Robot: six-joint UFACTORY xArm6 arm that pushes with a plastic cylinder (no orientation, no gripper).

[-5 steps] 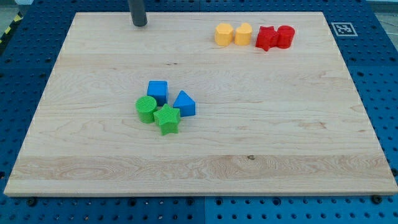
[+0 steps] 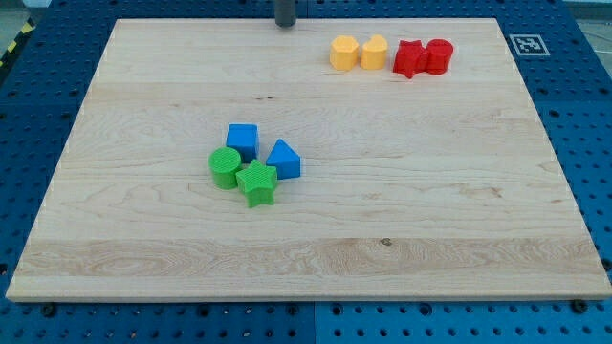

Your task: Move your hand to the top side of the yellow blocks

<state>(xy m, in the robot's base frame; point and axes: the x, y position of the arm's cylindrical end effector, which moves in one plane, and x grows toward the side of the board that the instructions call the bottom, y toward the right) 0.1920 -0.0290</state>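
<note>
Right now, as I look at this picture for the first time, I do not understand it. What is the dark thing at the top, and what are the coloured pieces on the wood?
This picture is from a single camera looking down at a wooden board. The dark thing is a robot arm's rod. It has no fingers and holds nothing; its tip only pushes blocks. The tip is at the view's top edge, left of the two yellow blocks and touching none. Two red blocks sit right of the yellow ones. Near the middle is a cluster: blue cube, blue triangle, green cylinder, green star.
</note>
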